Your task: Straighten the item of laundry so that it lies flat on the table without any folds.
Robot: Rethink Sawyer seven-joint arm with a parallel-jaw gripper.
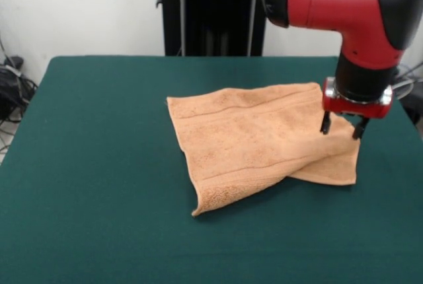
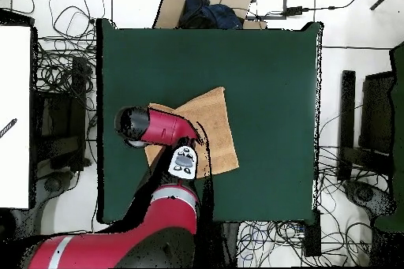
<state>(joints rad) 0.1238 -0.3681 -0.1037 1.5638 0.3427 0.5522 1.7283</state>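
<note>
The peach-orange towel (image 1: 251, 142) lies on the dark green table (image 1: 86, 165), right of its middle. It is not flat: an upper layer is folded over, with a lower layer sticking out at the right front (image 1: 330, 170) and a corner raised at the front (image 1: 198, 210). My gripper (image 1: 342, 127) hangs open over the towel's right end, fingertips (image 1: 325, 125) just above the cloth, holding nothing. In the overhead view the towel (image 2: 217, 124) shows on the table (image 2: 268, 69). The red arm (image 2: 162, 128) covers the towel's left part and hides the gripper.
The black pedestal (image 1: 211, 10) stands at the table's far side. In the overhead view cables (image 2: 59, 84) and a cardboard box (image 2: 201, 1) lie off the table, and dark equipment (image 2: 367, 124) stands to its right.
</note>
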